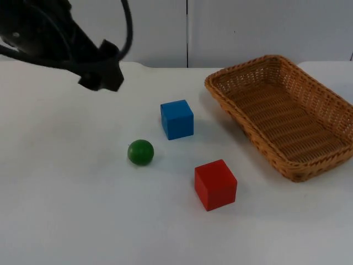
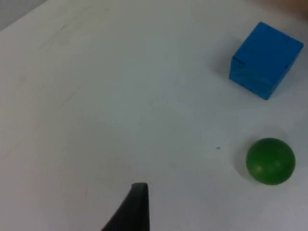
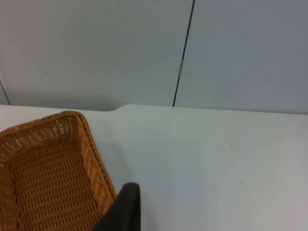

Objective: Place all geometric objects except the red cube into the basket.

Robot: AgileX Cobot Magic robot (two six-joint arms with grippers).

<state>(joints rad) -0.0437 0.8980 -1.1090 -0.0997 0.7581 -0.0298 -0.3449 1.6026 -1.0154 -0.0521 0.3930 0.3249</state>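
Left gripper (image 1: 102, 77) hung above the table's (image 1: 66, 210) far left part, well apart from the objects; could not tell whether it was released or clenched. Green ball (image 1: 140, 152) sat near mid-table, blue cube (image 1: 177, 119) just beyond it, apart, bare white surface on the ball's left and near sides. Red cube (image 1: 215, 184) stood nearer the front, not touching either. Wicker basket (image 1: 259, 138) lay at the right, angled, nothing inside, its near rim well apart from the red cube. Right gripper (image 3: 120, 211) waited beside the basket's wall; its state could not be told.
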